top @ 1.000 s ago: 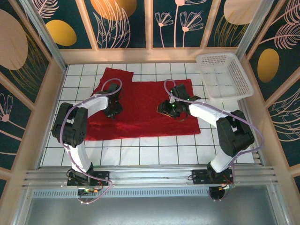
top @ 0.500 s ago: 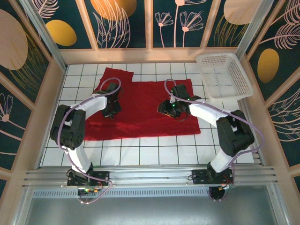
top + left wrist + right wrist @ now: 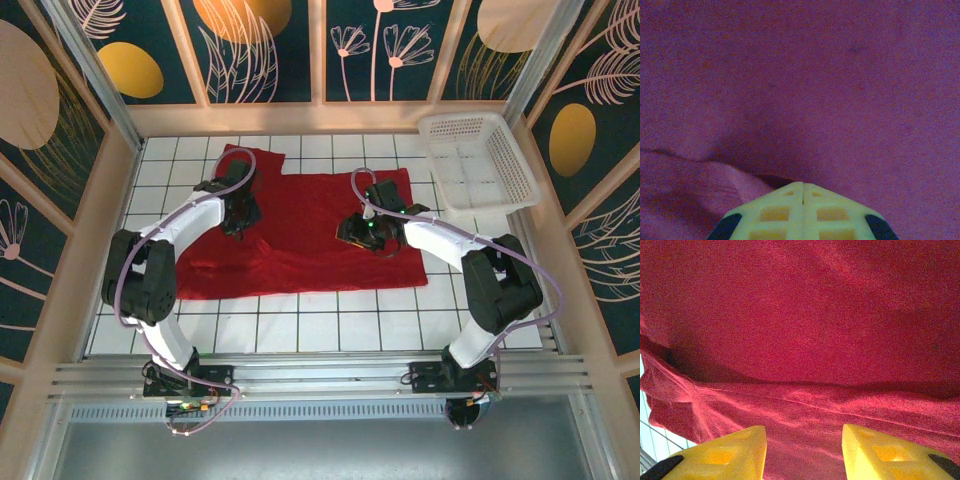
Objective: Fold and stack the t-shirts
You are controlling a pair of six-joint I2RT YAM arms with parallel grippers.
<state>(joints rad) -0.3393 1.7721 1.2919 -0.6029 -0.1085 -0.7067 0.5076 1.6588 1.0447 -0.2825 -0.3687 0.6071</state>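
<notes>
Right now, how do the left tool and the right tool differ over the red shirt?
The left tool is shut, fingers pressed together; the right tool is open, fingers apart. The left tool sits at the shirt's far-left part; the right tool sits over its right half. Cloth puckers at the left tool's tips; a long fold lies before the right tool. Both have yellow fingers and are close to the shirt.

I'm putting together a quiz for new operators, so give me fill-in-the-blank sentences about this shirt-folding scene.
1. The t-shirt spread on the table is ___ in colour.
2. The white basket stands at the table's far ___ corner.
3. The left gripper has its fingers ___.
4. The right gripper has its fingers ___ above the t-shirt.
Missing words: red; right; shut; open.
</notes>
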